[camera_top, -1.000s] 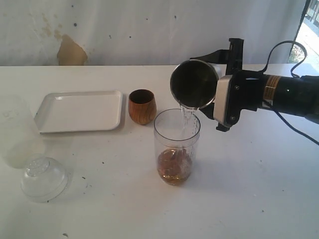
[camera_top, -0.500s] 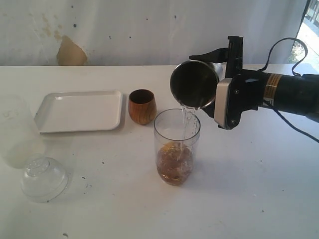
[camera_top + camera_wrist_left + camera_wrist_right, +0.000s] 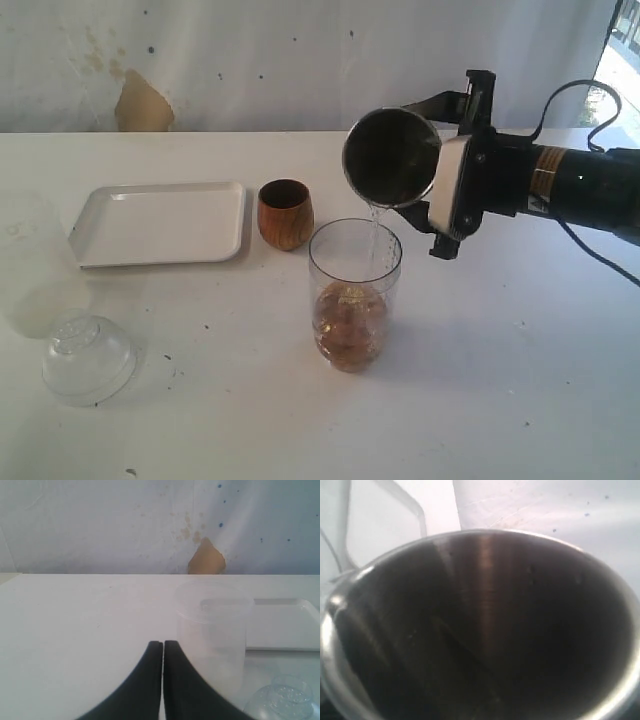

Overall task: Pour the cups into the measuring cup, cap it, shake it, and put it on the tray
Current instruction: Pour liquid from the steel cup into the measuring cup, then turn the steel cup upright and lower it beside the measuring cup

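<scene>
The right fingers [image 3: 440, 165] pinch the steel tumbler [image 3: 392, 158], tipped mouth-down over the measuring cup [image 3: 355, 290] on the bench [image 3: 520, 380] just below them, so the thin stream [image 3: 375, 225] lands inside, while the left fingers [image 3: 165, 680], pressed together, idle near the cap [image 3: 282, 700].

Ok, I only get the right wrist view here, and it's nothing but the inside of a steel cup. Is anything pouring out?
Observer: Yes. The exterior view shows the steel tumbler tipped above the measuring cup, with a thin clear stream falling into it.
Reviewer: What's in that cup?
Observer: Brownish liquid fills its lower part.
Reviewer: And the left arm?
Observer: The left gripper is shut on nothing, facing a frosted container.
</scene>
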Controlling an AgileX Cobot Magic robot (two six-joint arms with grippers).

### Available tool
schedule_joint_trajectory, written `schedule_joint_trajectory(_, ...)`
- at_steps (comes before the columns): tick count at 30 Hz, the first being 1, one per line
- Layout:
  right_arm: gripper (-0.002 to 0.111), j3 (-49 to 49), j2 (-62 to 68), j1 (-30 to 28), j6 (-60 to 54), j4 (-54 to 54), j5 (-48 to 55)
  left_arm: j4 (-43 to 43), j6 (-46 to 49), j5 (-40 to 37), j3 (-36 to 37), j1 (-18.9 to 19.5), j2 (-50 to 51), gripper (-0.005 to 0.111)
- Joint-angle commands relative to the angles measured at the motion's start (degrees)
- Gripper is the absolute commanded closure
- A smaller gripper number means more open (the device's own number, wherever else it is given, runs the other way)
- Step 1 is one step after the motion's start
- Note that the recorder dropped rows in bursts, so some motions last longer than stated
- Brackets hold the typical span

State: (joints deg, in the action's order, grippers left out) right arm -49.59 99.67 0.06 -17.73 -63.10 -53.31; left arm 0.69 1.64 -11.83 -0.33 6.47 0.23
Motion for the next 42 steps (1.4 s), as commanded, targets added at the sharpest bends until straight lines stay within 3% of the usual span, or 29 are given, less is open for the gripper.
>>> schedule_joint_trajectory(1,0.108,-0.01,-0.89,-0.06,18.16,1.37,-2.21,0.18,-0.06,0.7,0.33,-0.2,-0.23,0.106)
schedule_joint_trajectory(9,0.108,0.1,0.12,-0.06,29.72,2.97,-2.08,0.18,-0.06,0.7,0.33,-0.2,-0.23,0.106)
schedule_joint_trajectory(22,0.108,0.1,12.02,-0.15,35.77,21.63,-6.2,0.18,-0.06,0.7,0.33,-0.2,-0.23,0.106)
schedule_joint_trajectory(29,0.108,-0.13,16.74,-0.15,34.58,30.86,-5.35,0.18,-0.06,0.7,0.33,-0.2,-0.23,0.106)
schedule_joint_trajectory(42,0.108,-1.73,23.04,-0.06,30.8,30.3,-8.84,0.18,-0.06,0.7,0.33,-0.2,-0.23,0.106)
